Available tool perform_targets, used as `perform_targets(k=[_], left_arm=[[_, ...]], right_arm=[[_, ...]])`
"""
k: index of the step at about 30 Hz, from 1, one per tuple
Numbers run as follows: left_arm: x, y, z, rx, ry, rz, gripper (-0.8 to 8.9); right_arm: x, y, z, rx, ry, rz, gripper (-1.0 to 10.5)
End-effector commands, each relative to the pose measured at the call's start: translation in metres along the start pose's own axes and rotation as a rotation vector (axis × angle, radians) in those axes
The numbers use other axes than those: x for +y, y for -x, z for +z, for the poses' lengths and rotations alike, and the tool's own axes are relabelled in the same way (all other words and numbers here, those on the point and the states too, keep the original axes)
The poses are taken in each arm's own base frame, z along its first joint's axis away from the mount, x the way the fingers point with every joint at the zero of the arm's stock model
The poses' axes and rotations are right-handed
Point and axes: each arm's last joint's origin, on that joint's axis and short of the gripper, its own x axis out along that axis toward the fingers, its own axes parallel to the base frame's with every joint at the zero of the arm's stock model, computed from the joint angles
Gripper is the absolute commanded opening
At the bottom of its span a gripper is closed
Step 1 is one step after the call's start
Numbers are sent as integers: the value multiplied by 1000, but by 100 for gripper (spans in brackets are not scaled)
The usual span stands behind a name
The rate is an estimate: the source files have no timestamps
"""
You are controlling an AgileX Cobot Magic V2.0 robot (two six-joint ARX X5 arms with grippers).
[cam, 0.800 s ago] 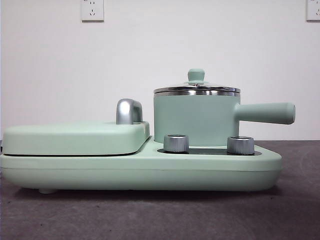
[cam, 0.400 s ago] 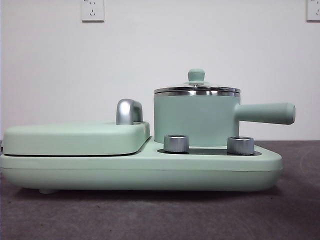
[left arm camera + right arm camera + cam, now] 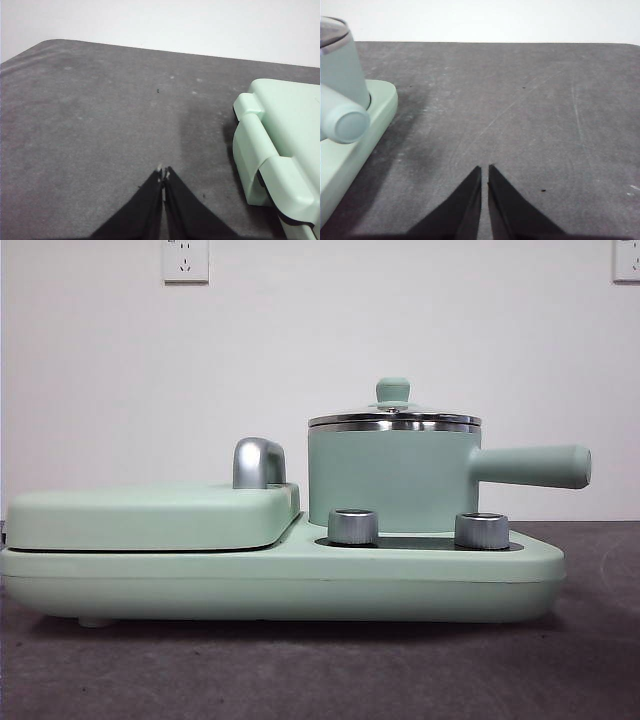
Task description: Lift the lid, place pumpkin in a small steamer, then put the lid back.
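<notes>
The small steamer (image 3: 392, 478), a mint-green pot with a long side handle (image 3: 530, 466), stands on the right half of a mint-green cooker base (image 3: 280, 585). The lid (image 3: 393, 416), glass with a steel rim and a green knob, sits on the pot. The right wrist view shows the steamer (image 3: 340, 70) from the handle's end. The pumpkin is out of view. My left gripper (image 3: 163, 175) is shut over bare grey table beside the griddle end of the cooker. Beside the steamer end, my right gripper (image 3: 484, 172) is shut too, with nothing in it.
A flat mint-green griddle cover (image 3: 150, 515) with a chrome handle (image 3: 257, 462) fills the cooker's left half. Two steel dials (image 3: 352, 526) sit in front of the pot. Grey table surface (image 3: 520, 110) stretches to both sides. A white wall with sockets (image 3: 185, 260) is behind.
</notes>
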Motion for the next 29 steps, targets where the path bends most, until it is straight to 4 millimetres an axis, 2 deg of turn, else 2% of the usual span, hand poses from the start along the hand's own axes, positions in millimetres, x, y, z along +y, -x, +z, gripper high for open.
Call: perform_targets(k=[1, 29], left_arm=[[1, -2, -6, 22, -13, 3, 9], [1, -2, -6, 22, -13, 3, 9]], right_arm=[[1, -1, -1, -15, 13, 4, 20], [1, -1, 2, -36, 13, 4, 20]])
